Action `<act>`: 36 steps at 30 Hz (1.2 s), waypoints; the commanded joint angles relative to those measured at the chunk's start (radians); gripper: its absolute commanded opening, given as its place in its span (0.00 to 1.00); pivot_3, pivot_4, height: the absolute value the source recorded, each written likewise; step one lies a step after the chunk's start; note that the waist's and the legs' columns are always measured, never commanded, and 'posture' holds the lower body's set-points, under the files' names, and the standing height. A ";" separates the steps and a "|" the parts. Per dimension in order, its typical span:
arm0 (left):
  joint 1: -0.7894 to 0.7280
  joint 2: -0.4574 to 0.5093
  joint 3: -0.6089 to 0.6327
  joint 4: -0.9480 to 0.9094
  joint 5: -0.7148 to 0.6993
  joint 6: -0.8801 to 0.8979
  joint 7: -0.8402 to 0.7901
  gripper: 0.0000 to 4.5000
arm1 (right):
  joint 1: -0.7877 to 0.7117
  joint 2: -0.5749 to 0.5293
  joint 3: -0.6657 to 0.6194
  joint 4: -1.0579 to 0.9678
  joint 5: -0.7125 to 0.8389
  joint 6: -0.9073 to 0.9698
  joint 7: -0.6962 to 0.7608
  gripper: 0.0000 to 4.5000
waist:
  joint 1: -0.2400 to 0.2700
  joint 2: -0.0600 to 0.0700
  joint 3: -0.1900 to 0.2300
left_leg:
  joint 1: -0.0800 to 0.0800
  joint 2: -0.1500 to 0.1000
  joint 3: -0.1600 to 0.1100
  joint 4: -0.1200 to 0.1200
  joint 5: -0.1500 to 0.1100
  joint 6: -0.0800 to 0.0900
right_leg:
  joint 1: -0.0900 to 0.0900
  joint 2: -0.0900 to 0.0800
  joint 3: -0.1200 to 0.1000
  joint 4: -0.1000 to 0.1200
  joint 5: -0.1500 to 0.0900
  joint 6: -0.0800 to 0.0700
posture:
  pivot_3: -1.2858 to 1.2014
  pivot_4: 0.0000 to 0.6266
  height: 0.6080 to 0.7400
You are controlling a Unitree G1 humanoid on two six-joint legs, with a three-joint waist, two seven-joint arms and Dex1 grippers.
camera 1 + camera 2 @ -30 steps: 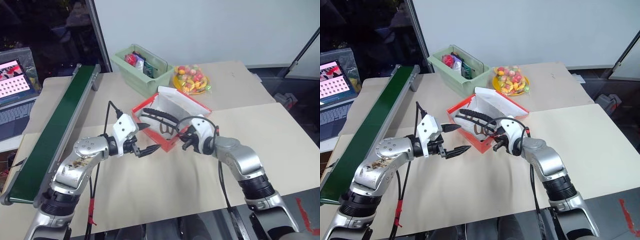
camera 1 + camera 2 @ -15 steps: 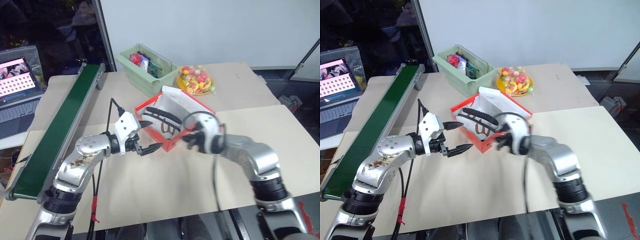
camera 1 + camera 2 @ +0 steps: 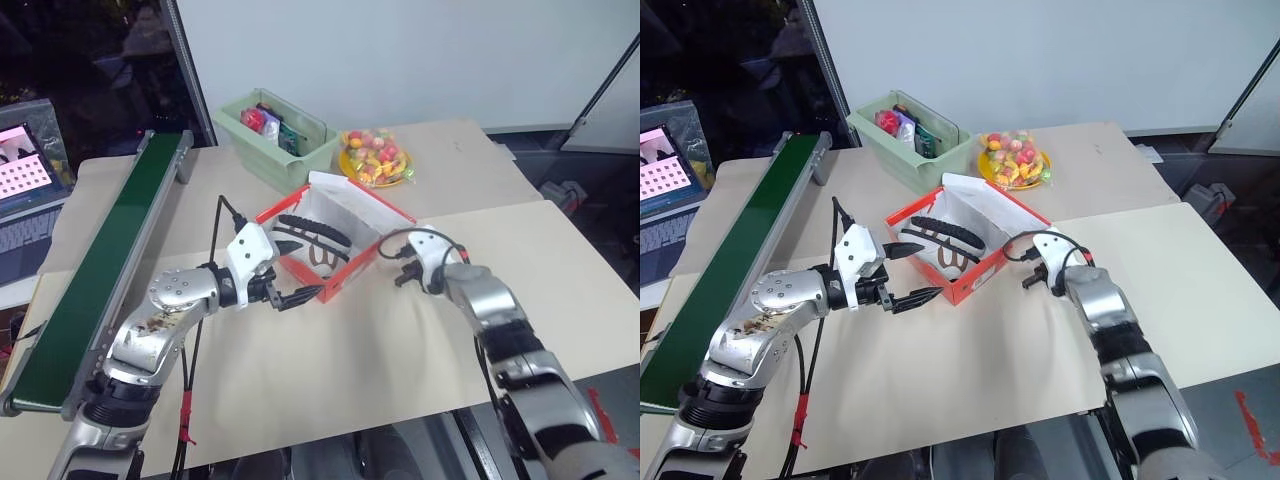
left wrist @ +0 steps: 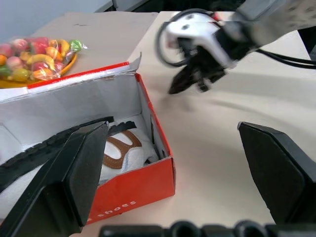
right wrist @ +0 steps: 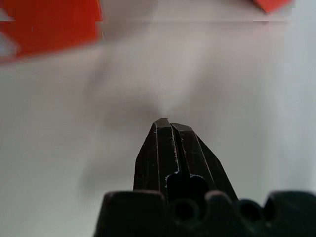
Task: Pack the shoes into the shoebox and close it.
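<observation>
Fingers of your left gripper [image 3: 288, 274] stand wide apart, empty, near the shoebox's front corner; those of your right gripper [image 5: 167, 129] are pressed together, empty, over the counter [image 3: 330, 350] beside the box. The red shoebox [image 3: 337, 283] sits open mid-counter. The shoes [image 3: 310, 243] lie inside, black soles up. I judge closing comes next: bring the right gripper behind the raised lid [image 3: 350, 190] and fold it slowly forward.
</observation>
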State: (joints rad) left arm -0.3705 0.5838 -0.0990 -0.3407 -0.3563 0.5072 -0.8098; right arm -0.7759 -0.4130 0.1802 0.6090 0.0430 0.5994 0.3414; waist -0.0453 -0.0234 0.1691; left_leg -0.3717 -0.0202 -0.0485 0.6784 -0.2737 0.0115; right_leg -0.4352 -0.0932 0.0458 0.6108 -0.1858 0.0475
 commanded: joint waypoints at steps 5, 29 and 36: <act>0.019 0.017 0.033 -0.053 -0.013 0.008 0.011 1.00 | -0.236 0.022 -0.117 0.442 -0.021 -0.269 -0.060 0.00 | 0.000 0.000 0.000 | -0.004 0.000 -0.001 -0.001 0.000 -0.001 | -0.002 -0.001 -0.001 0.000 0.000 0.000 | 0.52 0.24 1.00; -0.008 0.001 0.021 -0.026 -0.004 0.000 0.012 1.00 | -0.157 0.192 -0.294 0.068 0.206 -0.054 0.228 0.00 | -0.024 0.001 0.000 | -0.004 0.000 -0.002 -0.001 0.001 -0.001 | -0.004 0.000 -0.001 0.005 0.001 0.000 | 0.52 0.24 1.00; -0.016 -0.006 0.014 -0.022 -0.001 0.002 0.012 1.00 | -0.086 0.264 -0.379 -0.063 0.268 -0.128 0.126 0.00 | -0.025 0.001 0.000 | -0.004 0.000 -0.002 -0.001 0.001 -0.001 | -0.004 0.000 -0.001 0.005 0.001 0.000 | 0.52 0.24 1.00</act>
State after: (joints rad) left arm -0.3616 0.5791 -0.0915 -0.3527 -0.3558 0.5248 -0.7969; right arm -0.8511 -0.1611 -0.1583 0.6283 0.2653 0.5303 0.4954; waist -0.0700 -0.0228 0.1690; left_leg -0.3756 -0.0199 -0.0506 0.6778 -0.2731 0.0104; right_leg -0.4392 -0.0932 0.0452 0.6160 -0.1853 0.0474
